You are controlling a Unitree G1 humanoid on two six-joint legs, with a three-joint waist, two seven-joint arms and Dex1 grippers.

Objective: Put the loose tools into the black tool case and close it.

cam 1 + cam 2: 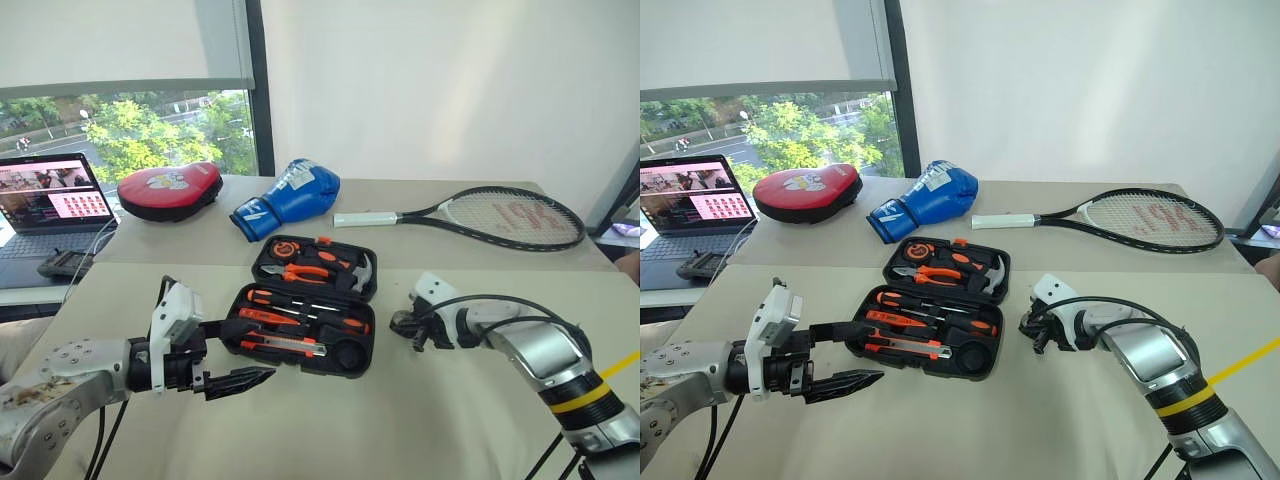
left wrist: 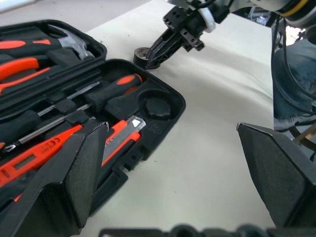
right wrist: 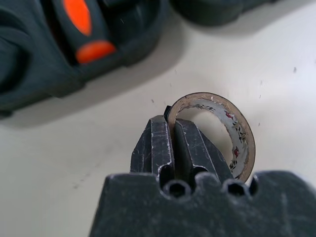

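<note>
Open hinged black plastic tool case holds orange-handled screwdrivers, orange-and-black utility knife. Right gripper pinches wall of small tan tape roll, one finger inside ring. Left gripper spread wide, empty, beside case.

Behind the blue boxing glove lies nothing; left of it sit a red punch pad and laptop, right a tennis racket.

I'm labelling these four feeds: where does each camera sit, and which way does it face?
Head views: look forward and down at the table and open black tool case, both arms showing.
Left wrist view: along the open left gripper toward the case.
Right wrist view: along the right gripper, pinching the tape roll.
All share the case.
</note>
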